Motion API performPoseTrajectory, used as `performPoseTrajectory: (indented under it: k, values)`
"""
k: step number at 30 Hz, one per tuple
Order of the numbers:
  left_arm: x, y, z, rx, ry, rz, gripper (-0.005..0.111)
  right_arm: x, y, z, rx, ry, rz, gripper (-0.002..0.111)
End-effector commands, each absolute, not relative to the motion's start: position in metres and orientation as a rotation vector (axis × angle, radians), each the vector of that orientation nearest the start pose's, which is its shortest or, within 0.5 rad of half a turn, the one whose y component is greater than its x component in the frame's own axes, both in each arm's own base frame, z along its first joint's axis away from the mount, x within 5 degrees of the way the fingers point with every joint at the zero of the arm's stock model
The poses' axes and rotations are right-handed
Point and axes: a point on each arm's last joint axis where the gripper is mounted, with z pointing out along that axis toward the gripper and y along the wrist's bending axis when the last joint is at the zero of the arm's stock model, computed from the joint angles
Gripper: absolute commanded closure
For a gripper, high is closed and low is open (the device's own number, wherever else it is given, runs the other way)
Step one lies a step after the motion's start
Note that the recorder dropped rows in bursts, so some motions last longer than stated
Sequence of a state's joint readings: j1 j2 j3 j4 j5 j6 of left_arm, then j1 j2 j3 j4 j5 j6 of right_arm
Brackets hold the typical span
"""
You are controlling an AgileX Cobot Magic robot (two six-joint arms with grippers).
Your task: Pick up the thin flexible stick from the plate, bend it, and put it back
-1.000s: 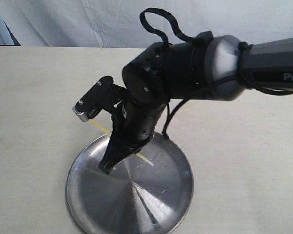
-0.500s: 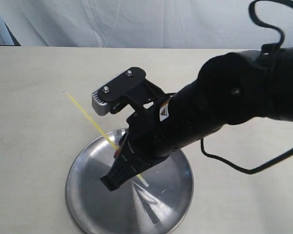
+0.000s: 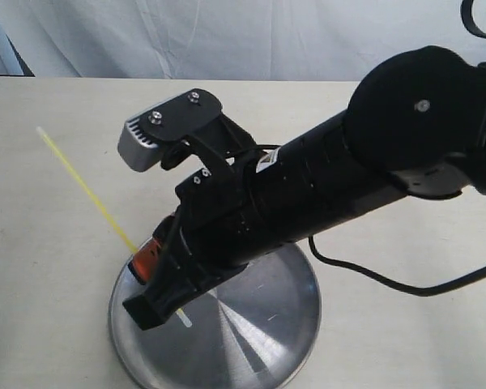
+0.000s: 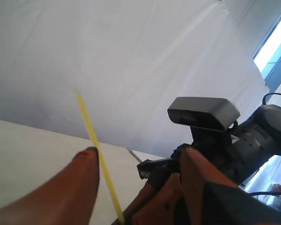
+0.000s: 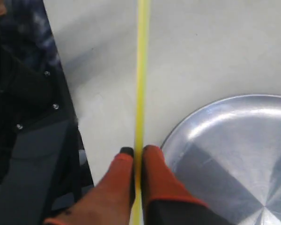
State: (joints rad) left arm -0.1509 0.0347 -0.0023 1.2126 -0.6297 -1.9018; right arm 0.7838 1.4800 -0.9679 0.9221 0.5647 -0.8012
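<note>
Left of the plate (image 3: 296, 304), the left gripper (image 4: 139, 157) is spread, empty. The thin flexible stick (image 3: 89, 190) slants up-left from above the plate's left rim, pinched low by the right gripper (image 5: 137, 153). Seemingly featherlight, springy, slick: take the free upper end gently

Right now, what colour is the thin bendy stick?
The thin flexible stick is yellow-green, clearest in the right wrist view.

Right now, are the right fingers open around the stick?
No, the right fingers are pinched shut on the thin flexible stick, with no gap showing in the right wrist view.
</note>
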Motion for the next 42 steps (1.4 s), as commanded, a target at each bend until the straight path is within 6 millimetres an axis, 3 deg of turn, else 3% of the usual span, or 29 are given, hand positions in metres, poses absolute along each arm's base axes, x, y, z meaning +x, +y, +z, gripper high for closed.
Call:
performPoseTrajectory:
  k: [1, 7, 34, 42]
  values:
    - [0.034, -0.056, 0.228, 0.08, 1.426, -1.173, 0.054, 0.182, 0.25, 0.274, -1.128, 2.117, 0.968, 0.109]
    - [0.033, -0.057, 0.229, 0.077, 1.433, -1.219, 0.054, 0.16, 0.269, 0.277, -1.195, 2.036, 0.997, 0.109]
    - [0.034, -0.056, 0.228, 0.058, 1.438, -1.205, 0.054, 0.158, 0.269, 0.277, -1.208, 2.041, 1.015, 0.109]
    - [0.034, -0.057, 0.226, 0.089, 1.461, -1.166, 0.054, 0.147, 0.274, 0.277, -1.303, 1.994, 1.033, 0.109]
